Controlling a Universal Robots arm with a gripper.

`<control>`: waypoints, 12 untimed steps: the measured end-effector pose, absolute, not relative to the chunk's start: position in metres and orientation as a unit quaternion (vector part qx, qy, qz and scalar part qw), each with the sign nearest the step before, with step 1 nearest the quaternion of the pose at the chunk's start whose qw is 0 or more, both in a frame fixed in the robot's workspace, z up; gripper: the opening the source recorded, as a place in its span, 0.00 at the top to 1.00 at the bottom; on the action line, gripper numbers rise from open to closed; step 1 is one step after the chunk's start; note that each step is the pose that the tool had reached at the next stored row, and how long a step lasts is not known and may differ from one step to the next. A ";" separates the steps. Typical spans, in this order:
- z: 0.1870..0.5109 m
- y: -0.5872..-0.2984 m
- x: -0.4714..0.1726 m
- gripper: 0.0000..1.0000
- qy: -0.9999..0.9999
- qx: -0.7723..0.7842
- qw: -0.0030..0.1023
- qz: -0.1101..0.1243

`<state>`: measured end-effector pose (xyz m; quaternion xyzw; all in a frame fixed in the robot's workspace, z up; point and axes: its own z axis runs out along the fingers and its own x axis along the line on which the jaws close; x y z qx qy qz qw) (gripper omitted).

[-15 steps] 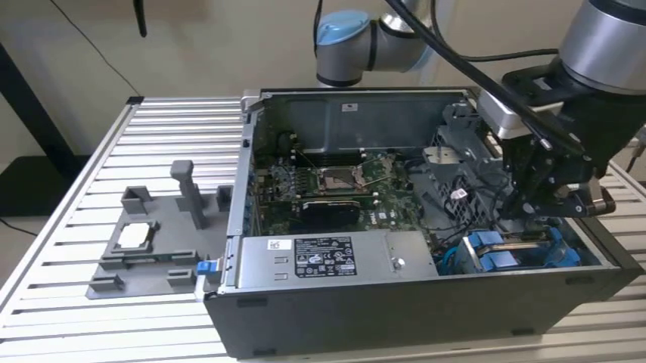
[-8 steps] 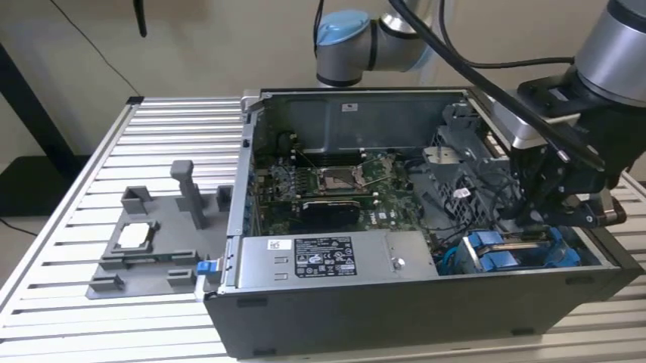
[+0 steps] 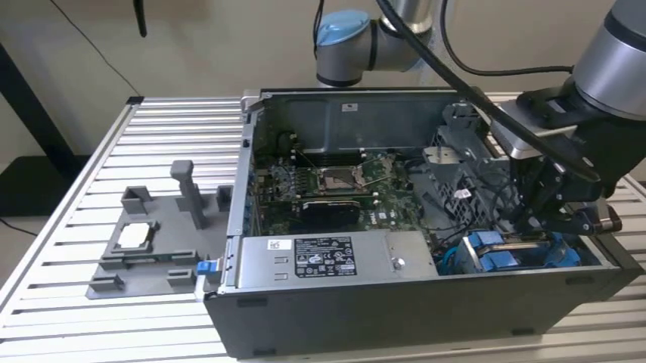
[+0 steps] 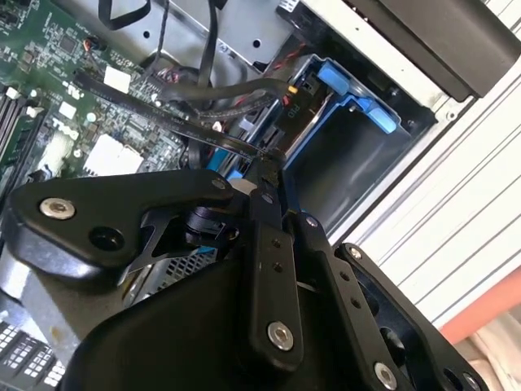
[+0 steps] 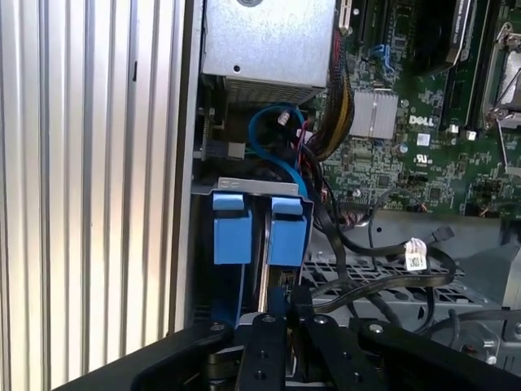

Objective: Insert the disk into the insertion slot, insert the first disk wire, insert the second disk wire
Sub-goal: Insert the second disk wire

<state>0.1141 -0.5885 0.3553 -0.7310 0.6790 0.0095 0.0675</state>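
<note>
While lowered, claw (image 3: 553,227) at insertion slot (image 3: 520,253)

Black claw (image 5: 281,314), blue disk carrier tabs (image 5: 232,228), green motherboard (image 3: 338,185), silver power-supply box (image 3: 323,261).

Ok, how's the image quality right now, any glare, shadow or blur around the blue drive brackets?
Exterior view: even light, the blue plastic drive brackets sit partly shadowed under the black gripper. First wrist view: brackets sharp and evenly lit, pale glare on the ribbed metal table. Second wrist view: the gripper body is close and dark, the bracket beyond stays well lit.
</note>
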 end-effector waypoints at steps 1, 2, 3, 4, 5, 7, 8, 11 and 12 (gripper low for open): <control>0.354 -0.589 0.114 0.84 0.679 -0.731 0.068 0.010; 0.353 -0.589 0.114 0.84 0.680 -0.730 0.068 0.011; 0.352 -0.588 0.114 0.84 0.680 -0.730 0.069 0.011; 0.350 -0.588 0.114 0.84 0.680 -0.730 0.069 0.011; 0.349 -0.588 0.114 0.84 0.680 -0.729 0.070 0.012; 0.347 -0.587 0.114 0.84 0.681 -0.729 0.071 0.013; 0.346 -0.587 0.115 0.84 0.682 -0.728 0.073 0.014; 0.345 -0.586 0.115 0.84 0.684 -0.725 0.075 0.016; 0.345 -0.586 0.116 0.84 0.684 -0.725 0.075 0.016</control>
